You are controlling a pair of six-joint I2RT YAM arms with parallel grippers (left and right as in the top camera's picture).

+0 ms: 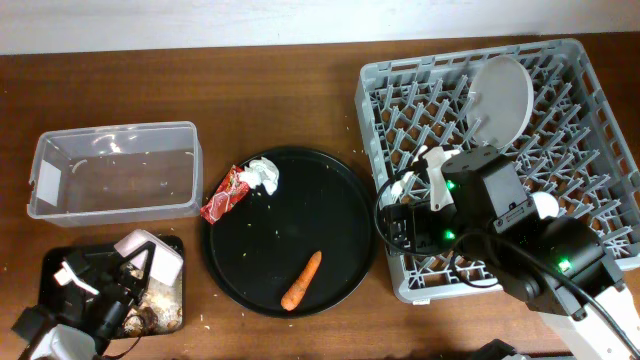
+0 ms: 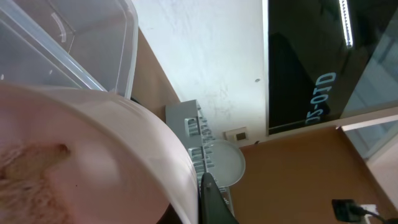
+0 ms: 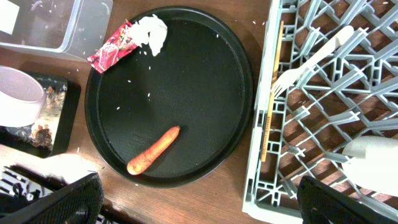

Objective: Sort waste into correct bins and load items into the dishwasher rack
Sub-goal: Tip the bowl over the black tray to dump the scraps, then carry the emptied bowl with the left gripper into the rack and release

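Left jaws clamp tilted white bowl (image 1: 152, 258), brown scraps (image 2: 37, 168) inside; right jaws wide open, empty.

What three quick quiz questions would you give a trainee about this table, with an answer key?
1. True or false: the carrot lies in the dishwasher rack.
2. Where does the plate stand? A) clear tub B) rack C) round black tray
3. Fill in: the left gripper holds a white ____.
Key: 1 false; 2 B; 3 bowl.
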